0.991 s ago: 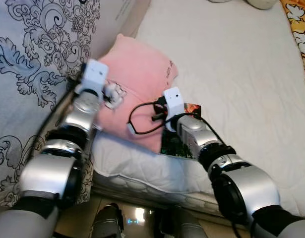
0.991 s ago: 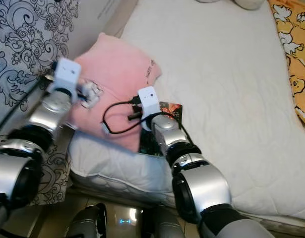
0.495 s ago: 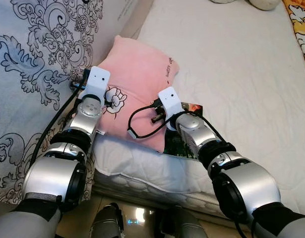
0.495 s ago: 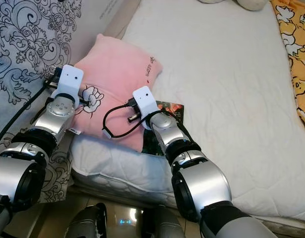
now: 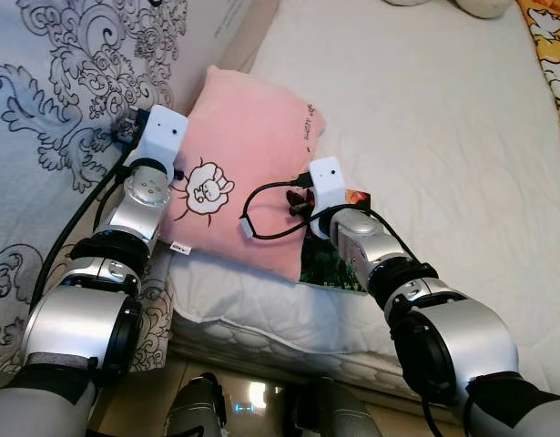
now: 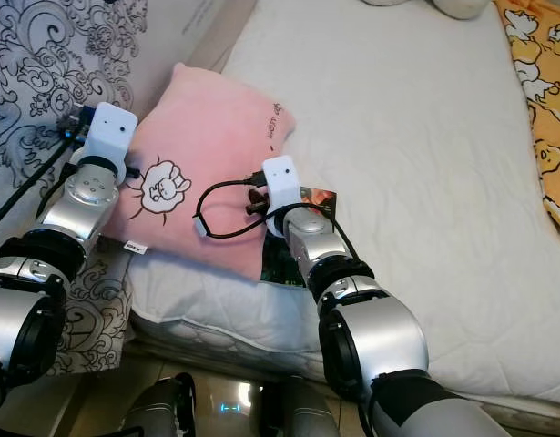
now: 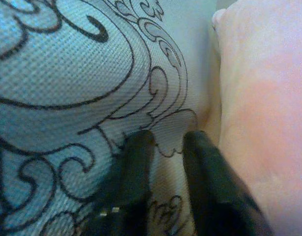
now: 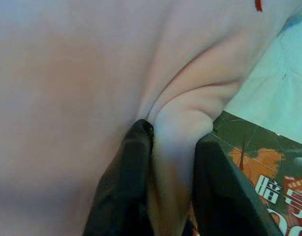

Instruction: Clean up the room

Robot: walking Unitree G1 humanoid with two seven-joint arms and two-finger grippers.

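A fold of the pink pillow (image 8: 82, 88) is pinched between the fingers of the right gripper (image 8: 173, 162), so it is clenched on the pillow's edge, right above a dark printed book (image 8: 268, 167) on which that edge rests. The left gripper (image 7: 165, 147) is seen with a narrow gap between its fingers, nothing held, pressed against the patterned grey fabric (image 7: 62, 83) just beside the pillow's other edge. The pillow (image 5: 248, 173) is laid at the corner of the white mattress (image 5: 425, 118), against the patterned fabric, with its long axis running away from the robot toward the bed head. It is flanked by both arms: the left wrist (image 5: 158, 137) at its outer side, the right wrist (image 5: 327, 182) at its inner side. The right arm is judged to have the only hold, so any lift would be led by it; the left gripper would need shifting inward onto the pillow first.
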